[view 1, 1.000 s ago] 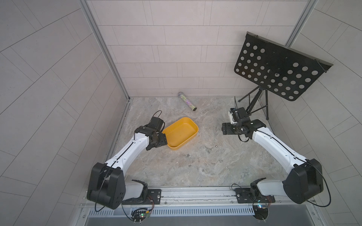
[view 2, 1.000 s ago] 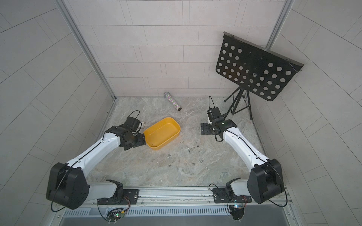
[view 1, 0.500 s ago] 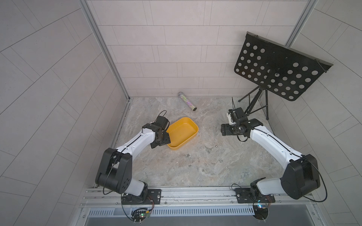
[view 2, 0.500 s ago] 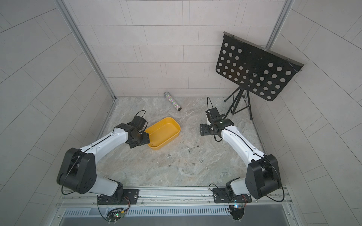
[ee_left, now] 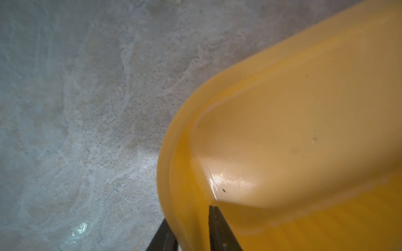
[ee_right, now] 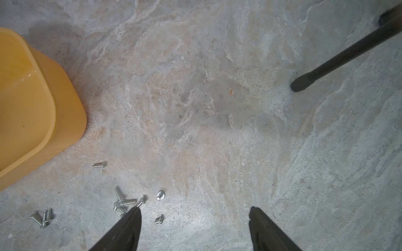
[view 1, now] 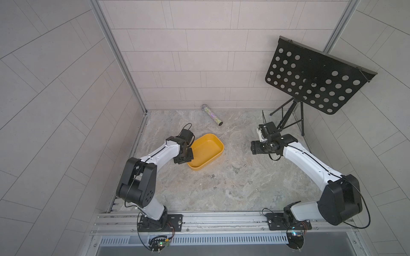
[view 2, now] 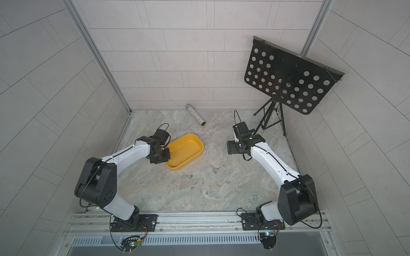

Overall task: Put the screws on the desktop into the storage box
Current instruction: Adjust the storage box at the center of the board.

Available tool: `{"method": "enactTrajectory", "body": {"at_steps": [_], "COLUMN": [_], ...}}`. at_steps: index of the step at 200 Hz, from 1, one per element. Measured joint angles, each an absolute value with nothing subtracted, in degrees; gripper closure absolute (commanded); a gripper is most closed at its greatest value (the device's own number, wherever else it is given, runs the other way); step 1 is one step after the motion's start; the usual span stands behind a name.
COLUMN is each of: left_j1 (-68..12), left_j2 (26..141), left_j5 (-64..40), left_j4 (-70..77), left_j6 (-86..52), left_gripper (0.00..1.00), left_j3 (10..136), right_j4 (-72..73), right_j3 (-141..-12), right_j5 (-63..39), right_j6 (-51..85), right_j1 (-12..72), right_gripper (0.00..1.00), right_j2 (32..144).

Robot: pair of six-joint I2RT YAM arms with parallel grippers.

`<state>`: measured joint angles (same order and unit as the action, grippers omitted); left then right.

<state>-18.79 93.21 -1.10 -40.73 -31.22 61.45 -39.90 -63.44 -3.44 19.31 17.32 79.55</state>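
On the tabletop (view 1: 199, 199), in both top views, the storage box (view 1: 218, 145) sits flat and open upward on the left arm's side. Its long axis runs from the front toward the back wall, leaning to the right. The screws (view 1: 235, 169) lie scattered from just beside its near right end toward the front edge; none can be seen inside. The left pincer (view 1: 185, 158) is at the box's left wall by the near corner, and the right pincer (view 1: 255, 148) hovers well apart from the box, near the screws. Left wrist view: the left pincer (ee_left: 188, 214) is drawn narrow on the storage box (ee_left: 169, 165), with one finger outside the wall, one inside, and the rim between them. The step in hand is judged to be securing the box, either to steady it or to bring it toward the screws. Keep the grip square on the wall and the box level, because a tilt would spill whatever is dropped in. Right wrist view: the right pincer (ee_right: 194, 208) stands wide and holds nothing. The screws (ee_right: 124, 202) lie off to one side on their sides, shanks pointing every way; one appears to stand on end. Select a lone screw, set the jaws across its shank, and lower until the tips meet the tabletop before closing.
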Motion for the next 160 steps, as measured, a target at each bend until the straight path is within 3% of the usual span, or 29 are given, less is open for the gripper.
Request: {"method": "enactTrajectory", "body": {"at_steps": [48,110,160], "left_j1": [-18.8,-18.9,-18.9], "left_j2": [98.5,102.8,103.4], "left_j5": [-1.5,-2.8,-2.4], "left_j4": [-44.3,-45.4,-45.3], "left_j6": [-23.4,-19.8,-20.4], "left_gripper": [0.91,1.00,1.00], "left_j3": [71.5,75.0,75.0], "right_j4": [-41.6,-43.8,-44.4], "right_j3": [-63.0,-61.4,-61.4], "right_j5": [-3.7,-4.1,-4.4], "right_j6": [19.6,19.8,19.8], "right_j1": [18.3,19.1,19.5], "right_gripper": [0.21,0.22,0.22], "right_j2": [76.9,75.4,75.4]}}
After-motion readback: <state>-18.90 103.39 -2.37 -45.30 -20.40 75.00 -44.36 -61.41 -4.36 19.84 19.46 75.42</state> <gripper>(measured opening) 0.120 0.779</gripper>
